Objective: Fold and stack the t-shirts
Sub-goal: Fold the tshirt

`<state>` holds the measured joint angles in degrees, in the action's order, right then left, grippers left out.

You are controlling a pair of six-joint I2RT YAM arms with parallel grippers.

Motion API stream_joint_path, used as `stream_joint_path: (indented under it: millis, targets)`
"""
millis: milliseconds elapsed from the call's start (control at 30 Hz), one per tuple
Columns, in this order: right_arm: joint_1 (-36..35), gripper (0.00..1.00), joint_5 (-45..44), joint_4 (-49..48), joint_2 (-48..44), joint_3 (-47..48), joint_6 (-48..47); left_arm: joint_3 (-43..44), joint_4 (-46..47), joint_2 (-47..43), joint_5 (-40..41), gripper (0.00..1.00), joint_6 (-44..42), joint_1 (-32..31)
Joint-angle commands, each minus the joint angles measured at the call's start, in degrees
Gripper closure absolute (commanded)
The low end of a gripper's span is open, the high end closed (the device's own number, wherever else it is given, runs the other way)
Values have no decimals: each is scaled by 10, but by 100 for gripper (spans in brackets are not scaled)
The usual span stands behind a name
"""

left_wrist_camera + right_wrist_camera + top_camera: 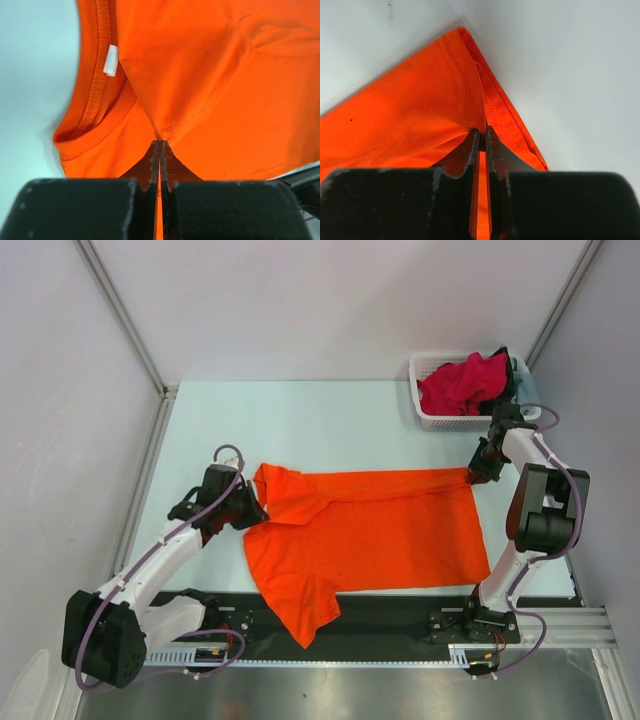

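Observation:
The orange t-shirt [365,530] lies across the table, its far side folded over towards the front, collar at the left and hem at the right, with one sleeve over the front edge. My left gripper [255,512] is shut on a fold of the orange t-shirt [210,75] beside the collar; in the left wrist view the left gripper [159,142] has its jaws pressed together on the cloth. My right gripper [472,476] holds the far right hem corner. In the right wrist view the right gripper [482,131] pinches the stitched hem of the orange t-shirt [410,115], with a narrow slit between the jaws.
A white mesh basket [430,420] stands at the back right, just behind the right arm. It holds a crimson-pink t-shirt [460,385], a black one [503,375] and a grey-blue one [527,385]. A black rail [400,615] runs along the near edge.

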<state>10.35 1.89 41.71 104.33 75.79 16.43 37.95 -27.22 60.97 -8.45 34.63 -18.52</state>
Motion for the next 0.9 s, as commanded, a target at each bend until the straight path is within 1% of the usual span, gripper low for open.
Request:
stream_joint_path:
  millis: [0, 233, 500, 533, 567, 600, 633, 667, 700, 733, 767, 800, 833, 867]
  targets:
    - [2, 91, -14, 3, 6, 14, -4, -11, 0, -30, -17, 100, 17, -1]
    - [5, 89, -15, 7, 14, 23, -5, -46, -4, -59, -30, 100, 33, -1]
    - [5, 85, -11, 13, 30, 26, -5, -44, -4, -47, -41, 99, 31, -1]
    - [5, 83, -10, 18, 31, 29, -6, -36, -11, -46, -36, 97, 23, -1]
    - [5, 81, -9, 27, 31, 30, -7, -31, -25, -47, -32, 91, 19, -1]
    - [5, 80, -13, 32, 27, 31, -8, -25, -32, -49, -20, 74, 15, -1]
    - [5, 73, -16, 36, 24, 31, -6, -9, -41, -52, -9, 65, 6, -1]
    - [6, 70, -17, 44, 19, 37, -4, 0, -53, -56, -2, 56, 2, -1]
    - [6, 66, -17, 44, 15, 42, -3, 10, -56, -57, 8, 49, -5, 2]
    - [6, 55, -15, 41, 0, 44, 6, 34, -60, -56, 27, 40, -18, 5]
    - [5, 49, -8, 23, -7, 48, 12, 47, -61, -52, 39, 35, -25, 13]
    - [5, 44, -7, 14, -12, 51, 18, 57, -57, -46, 47, 27, -31, 18]
    - [4, 37, -5, 7, -16, 57, 29, 76, -51, -40, 52, 24, -40, 25]
    - [1, 34, -2, -7, -19, 63, 31, 85, -38, -30, 48, 23, -44, 34]
